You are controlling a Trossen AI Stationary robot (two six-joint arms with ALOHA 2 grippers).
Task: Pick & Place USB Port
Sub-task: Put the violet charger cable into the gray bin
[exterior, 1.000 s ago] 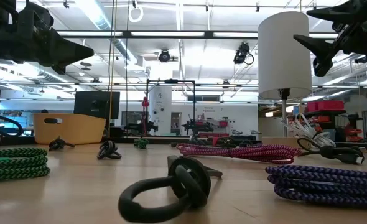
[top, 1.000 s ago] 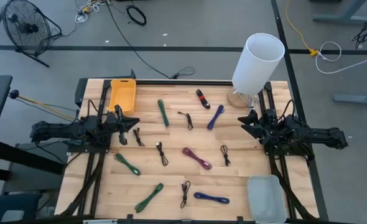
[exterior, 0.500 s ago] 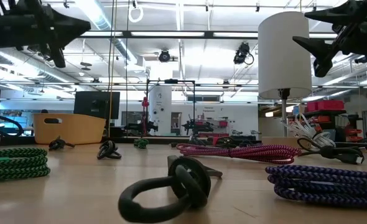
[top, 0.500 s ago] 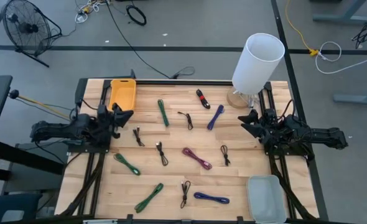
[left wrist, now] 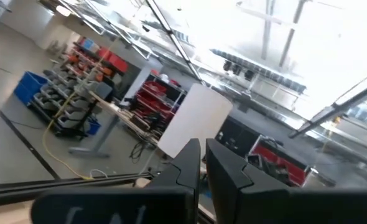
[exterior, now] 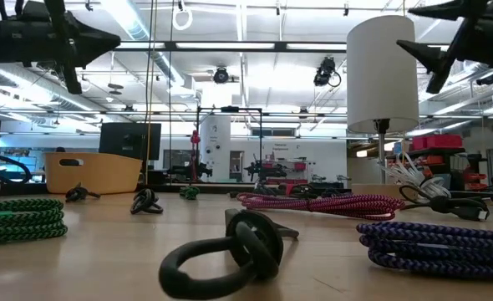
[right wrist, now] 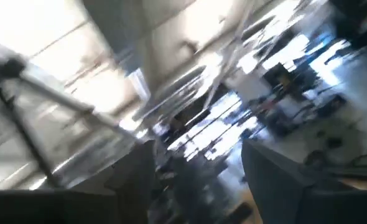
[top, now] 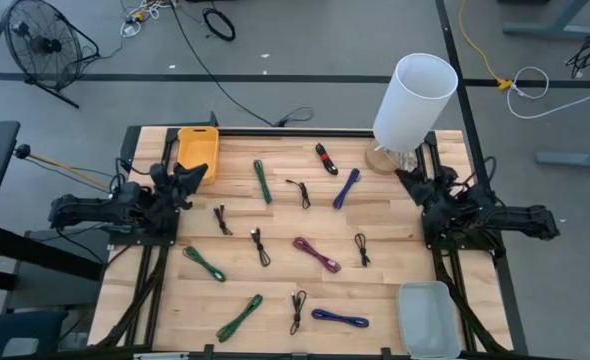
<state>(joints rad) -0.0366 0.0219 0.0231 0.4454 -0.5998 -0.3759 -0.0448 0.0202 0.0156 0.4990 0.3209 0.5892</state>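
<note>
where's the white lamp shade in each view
High view: white lamp shade at the table's far right corner.
Low view: upper right, above the cables.
Left wrist view: tilted white shape at centre, beyond the fingers.
Right wrist view: not in it.
Shared landmark: the shade itself.

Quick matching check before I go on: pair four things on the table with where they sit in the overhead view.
Things:
1. orange tray
2. white lamp
3. clear bin
4. pink cable

Places:
A. front right corner, below the right arm
B. middle of the table
C. back left, next to the left gripper
D. back right corner, by the right gripper

Pairs: 1-C, 2-D, 3-A, 4-B
</note>
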